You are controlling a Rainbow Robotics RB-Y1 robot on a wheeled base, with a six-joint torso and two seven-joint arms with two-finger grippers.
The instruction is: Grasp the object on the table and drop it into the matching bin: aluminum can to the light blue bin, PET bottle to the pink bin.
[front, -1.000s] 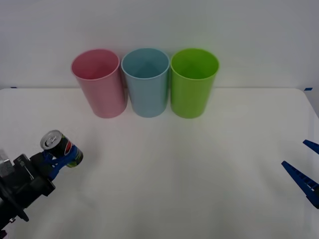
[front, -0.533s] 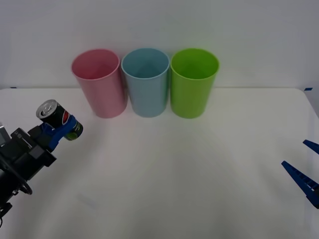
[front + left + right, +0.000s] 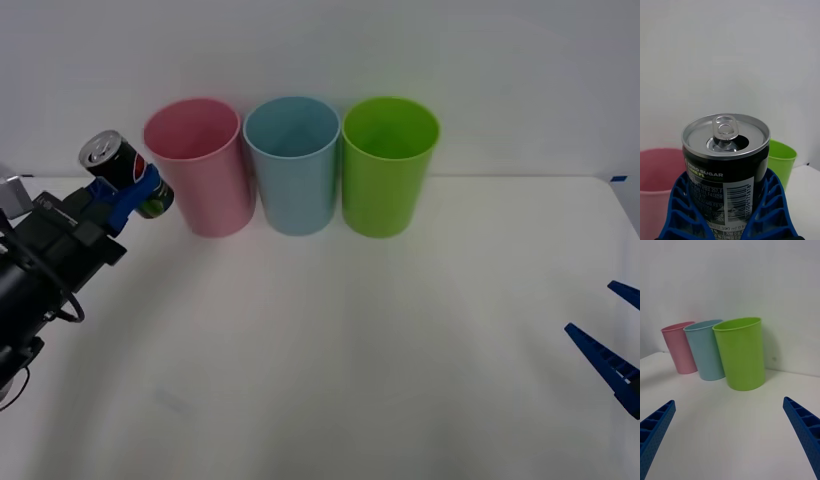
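The left gripper (image 3: 128, 192) is clenched on the aluminum can (image 3: 122, 172), holding it in the air above the left side of the table (image 3: 330, 340). In the front view the can sits tilted, its silver top and pull tab facing up and toward the camera, just beside the outer wall of the pink bin (image 3: 200, 165) near rim height. Whether can and bin touch cannot be determined. In the left wrist view the blue ribbed fingers (image 3: 681, 210) wrap both sides of the can (image 3: 725, 165), whose body reads black with white print and a barcode; its tab opening is visible on the lid.

Three cup-shaped bins stand in a row at the far edge of the table, close together. From the robot's left they are the pink bin, the light blue bin (image 3: 292, 165) and a lime green bin (image 3: 388, 165). All three stand upright with open round rims.

The right gripper (image 3: 615, 345) hovers above the right edge of the table, well apart from the bins. Its fingers are spread wide and hold nothing. In the right wrist view the two blue fingers (image 3: 655, 427) sit at opposite corners, and the lime green bin (image 3: 741, 352), light blue bin (image 3: 705, 350) and pink bin (image 3: 679, 348) stand beyond them on the table (image 3: 726, 427).
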